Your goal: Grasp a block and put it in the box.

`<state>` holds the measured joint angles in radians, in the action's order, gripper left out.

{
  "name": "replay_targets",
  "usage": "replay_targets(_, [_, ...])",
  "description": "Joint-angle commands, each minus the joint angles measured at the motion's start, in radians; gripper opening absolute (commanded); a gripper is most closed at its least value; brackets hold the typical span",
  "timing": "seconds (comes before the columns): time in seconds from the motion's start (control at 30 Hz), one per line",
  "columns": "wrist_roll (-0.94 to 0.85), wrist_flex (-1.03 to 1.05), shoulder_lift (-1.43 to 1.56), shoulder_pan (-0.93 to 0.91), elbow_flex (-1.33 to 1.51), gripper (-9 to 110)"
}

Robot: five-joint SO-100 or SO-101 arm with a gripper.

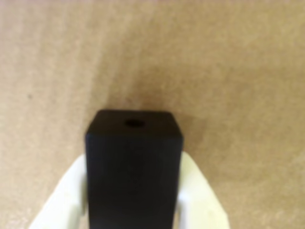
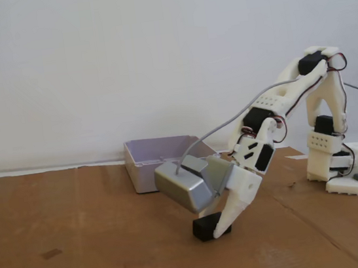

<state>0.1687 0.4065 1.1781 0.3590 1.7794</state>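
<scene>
My fingers (image 1: pixel 133 210) clench the block (image 1: pixel 134 167) low on the cardboard (image 2: pixel 82 252), in front of the box (image 2: pixel 162 159); though gripped near its middle, I judge it may pivot or slip as I lift.

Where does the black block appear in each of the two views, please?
Wrist view: the block fills the lower centre, between the white fingers.
Fixed view: low, right of centre, on the cardboard at the gripper tip.
Shared landmark: the brown cardboard surface.
</scene>
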Motion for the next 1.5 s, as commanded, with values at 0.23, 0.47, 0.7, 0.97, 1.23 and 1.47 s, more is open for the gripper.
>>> replay_targets(0.23, [0.005, -0.020, 0.044, 0.000, -0.084, 13])
replay_targets(0.47, [0.005, -0.018, 0.146, 0.000, -0.091, 13])
replay_targets(0.7, [0.005, -0.006, 0.233, -0.002, -0.092, 13])
replay_targets(0.97, [0.005, -0.005, 0.304, -0.051, -0.084, 14])
replay_targets(1.23, [0.003, -0.005, 0.368, -0.118, -0.084, 14])
replay_targets(1.47, [0.003, -0.005, 0.416, -0.190, -0.084, 14])
